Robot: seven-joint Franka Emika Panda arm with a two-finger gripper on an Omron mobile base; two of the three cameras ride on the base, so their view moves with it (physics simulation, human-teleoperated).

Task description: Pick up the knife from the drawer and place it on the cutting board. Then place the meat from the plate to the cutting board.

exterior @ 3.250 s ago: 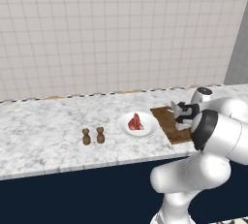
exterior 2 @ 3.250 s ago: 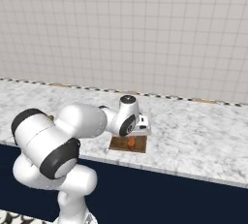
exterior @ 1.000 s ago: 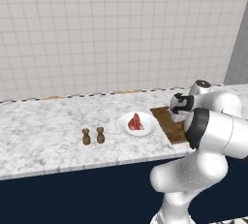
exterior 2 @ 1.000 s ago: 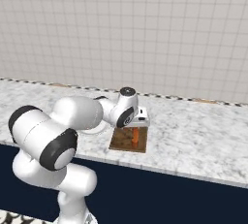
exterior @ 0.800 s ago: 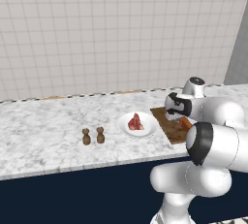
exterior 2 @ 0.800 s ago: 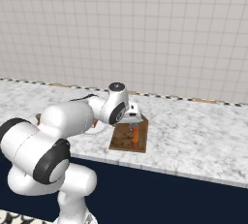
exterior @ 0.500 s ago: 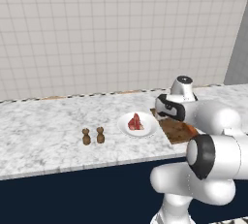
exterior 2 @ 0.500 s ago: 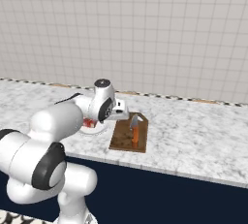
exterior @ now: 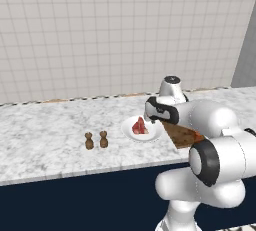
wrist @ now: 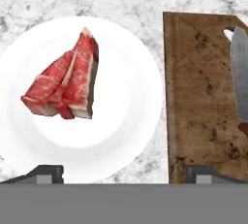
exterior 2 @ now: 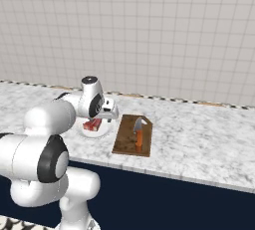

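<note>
Meat (wrist: 65, 85) — a raw red, white-streaked chunk lying left of centre on the white plate (wrist: 135, 136), below and off to the left of the gripper (wrist: 125, 172), whose fingers stand spread wide and hold nothing. In the hand view the meat sits nearer one fingertip than the other, so the gripper is not yet centred on it; a descent from this offset could probably land one finger on the chunk and push it across the plate rather than straddle it. The chunk's wedge shape may also let it slip from a shallow pinch. Just beside the plate on the marble tabletop (exterior 2: 199, 144) lies the cutting board (exterior 2: 127, 139), apart from the plate's rim — the knife (exterior 2: 139, 135) already rests on it, orange handle toward the near edge. Two small brown shakers (exterior: 96, 140) stand farther off.
</note>
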